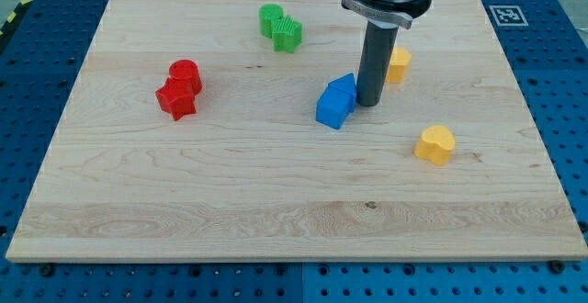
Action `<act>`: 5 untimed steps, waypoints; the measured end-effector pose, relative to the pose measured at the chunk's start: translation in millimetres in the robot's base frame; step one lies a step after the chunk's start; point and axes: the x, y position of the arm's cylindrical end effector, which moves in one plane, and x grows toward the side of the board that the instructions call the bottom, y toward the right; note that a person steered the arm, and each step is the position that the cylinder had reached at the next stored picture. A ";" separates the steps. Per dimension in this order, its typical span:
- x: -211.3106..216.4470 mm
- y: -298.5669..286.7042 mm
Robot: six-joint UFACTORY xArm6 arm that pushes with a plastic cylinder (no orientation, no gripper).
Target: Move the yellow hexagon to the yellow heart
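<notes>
The yellow hexagon [399, 64] sits right of centre near the view's top, partly hidden behind my rod. The yellow heart [435, 144] lies lower and to the right of it, apart from it. My tip [368, 103] rests on the board just left of and below the hexagon, close to the right side of two blue blocks [336, 101] that touch each other.
A green cylinder [270, 17] and a green star-like block [288, 35] touch each other near the top centre. A red cylinder [186, 73] and a red star [175, 99] touch at the left. The wooden board [276, 202] ends in blue perforated table on all sides.
</notes>
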 end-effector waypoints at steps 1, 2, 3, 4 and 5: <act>0.0 26.4; 0.0 62.8; -8.2 93.1; -43.0 100.3; -93.8 88.1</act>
